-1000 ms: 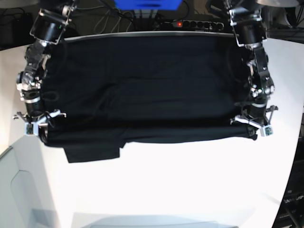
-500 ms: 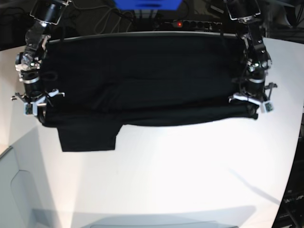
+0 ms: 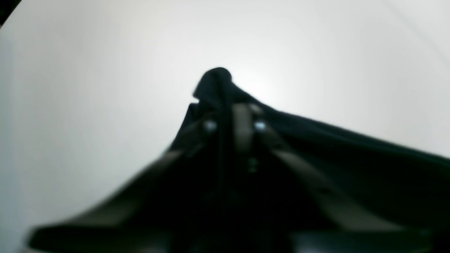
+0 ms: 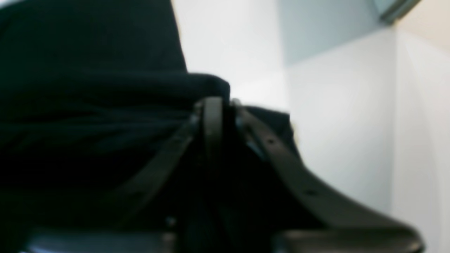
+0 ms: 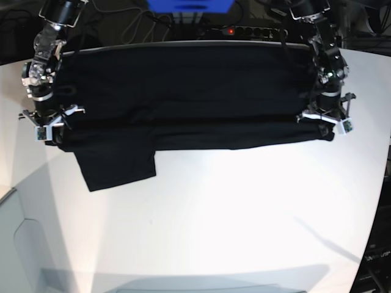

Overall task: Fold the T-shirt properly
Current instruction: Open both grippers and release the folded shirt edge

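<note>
Base view: high, looking down over the whole table (image 5: 244, 220), arms at the far edge | Left wrist view: close behind its gripper (image 3: 233, 121), facing along the fingers to bare tabletop | Right wrist view: likewise, close and blurred | Shared: the T-shirt (image 5: 183, 97) folded edge, seen in all three.

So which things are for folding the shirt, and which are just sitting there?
For the job:
- the T-shirt, black, spread on the table
- the left hand, pinching the shirt's edge
- the right hand, pinching the other end

Just there:
- the white table
- the power strip behind, red light on
- the blue box at the back
</note>
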Robot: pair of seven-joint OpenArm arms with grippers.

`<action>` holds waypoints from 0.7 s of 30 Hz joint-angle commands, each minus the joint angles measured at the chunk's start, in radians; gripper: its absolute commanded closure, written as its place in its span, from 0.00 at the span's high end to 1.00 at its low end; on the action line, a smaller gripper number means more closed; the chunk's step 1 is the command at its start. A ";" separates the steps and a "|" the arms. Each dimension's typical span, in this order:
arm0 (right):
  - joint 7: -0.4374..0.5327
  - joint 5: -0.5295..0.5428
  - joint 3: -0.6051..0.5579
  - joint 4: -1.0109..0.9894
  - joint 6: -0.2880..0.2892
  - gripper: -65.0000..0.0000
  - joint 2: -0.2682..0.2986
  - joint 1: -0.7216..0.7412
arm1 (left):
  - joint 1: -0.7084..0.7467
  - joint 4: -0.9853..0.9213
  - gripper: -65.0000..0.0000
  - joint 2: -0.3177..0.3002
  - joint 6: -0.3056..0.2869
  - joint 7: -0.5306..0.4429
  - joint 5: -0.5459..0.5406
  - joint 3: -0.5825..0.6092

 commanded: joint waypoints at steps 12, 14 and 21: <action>0.022 0.016 0.004 0.197 0.001 0.39 -0.018 0.013 | 0.010 0.099 0.47 -0.012 0.004 0.032 -0.001 -0.011; 0.022 0.016 0.003 0.203 0.001 0.39 -0.020 0.013 | 0.010 0.123 0.47 -0.012 0.004 0.037 -0.001 -0.011; 0.022 0.016 0.001 0.197 0.001 0.39 -0.031 0.014 | -0.009 0.128 0.47 -0.012 0.004 0.042 -0.001 -0.010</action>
